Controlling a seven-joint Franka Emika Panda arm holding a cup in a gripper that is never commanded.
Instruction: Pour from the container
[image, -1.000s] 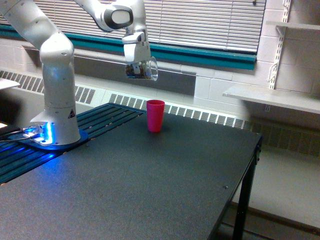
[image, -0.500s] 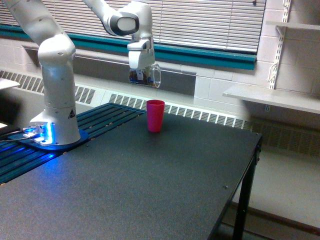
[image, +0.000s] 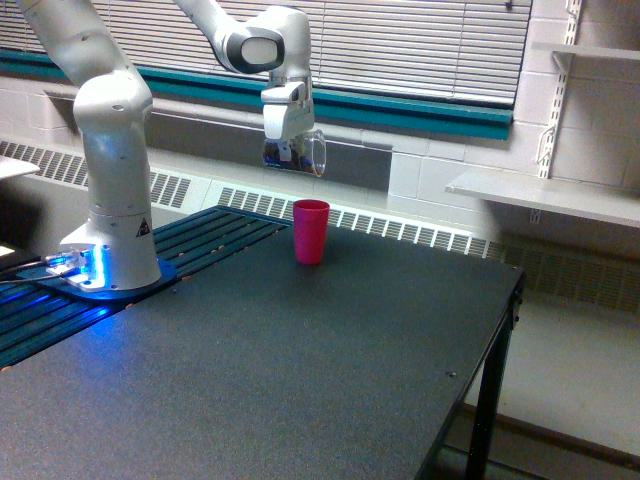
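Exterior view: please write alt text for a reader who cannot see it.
A white robot arm holds a clear cup of dark grains, tipped sideways, in the air above a pink cup. The pink cup stands upright on a dark table before a window with blinds.

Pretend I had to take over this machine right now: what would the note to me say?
Gripper: shut on the clear plastic cup, held in the air, tipped on its side with its mouth toward the exterior view's right. Dark granules sit inside it.
Pink cup: upright on the black table, below the clear cup and slightly to the exterior view's right.
Done: the clear cup is lifted and tilted above the pink cup.
Left: no granules can be seen falling, so the pour itself probably remains. Whether the pink cup holds anything cannot be seen from here.
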